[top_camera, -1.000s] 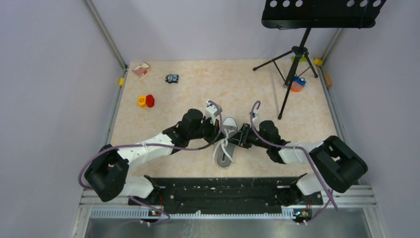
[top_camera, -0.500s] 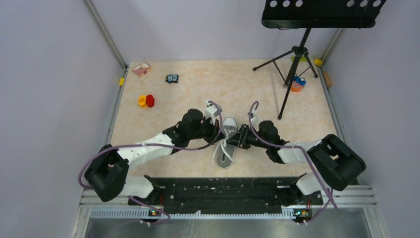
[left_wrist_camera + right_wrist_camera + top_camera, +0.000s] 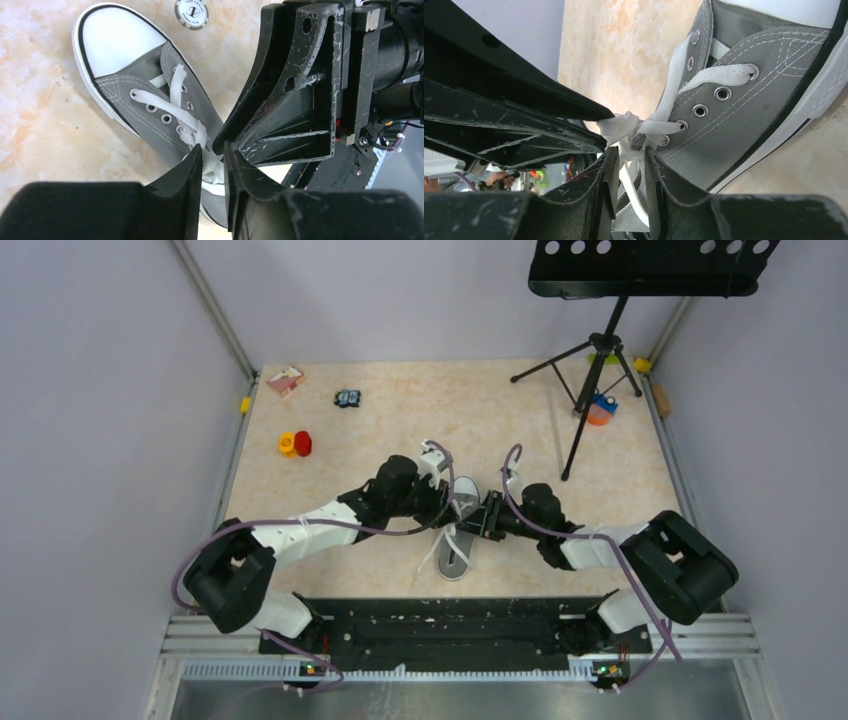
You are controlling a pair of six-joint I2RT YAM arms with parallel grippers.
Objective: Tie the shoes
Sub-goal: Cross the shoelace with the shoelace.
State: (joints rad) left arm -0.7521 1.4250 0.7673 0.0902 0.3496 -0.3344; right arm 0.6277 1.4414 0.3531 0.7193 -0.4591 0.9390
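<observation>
Marbled tabletop carries the grey sneaker, which lies near the music stand, left of its feet. On the shoe's stand side, the right gripper is slightly open around the white laces. On the far side, the left gripper has its jaws slightly parted around a strand; I cannot tell whether it grips. If that strand slips, the bunched crossing probably slackens. A hard pull could drag the shoe toward the stand.

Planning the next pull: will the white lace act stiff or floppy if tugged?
Probably floppy: the white lace bunches and drapes limply across the sneaker. Tugging might drag the sneaker, which looks light on the smooth table.
</observation>
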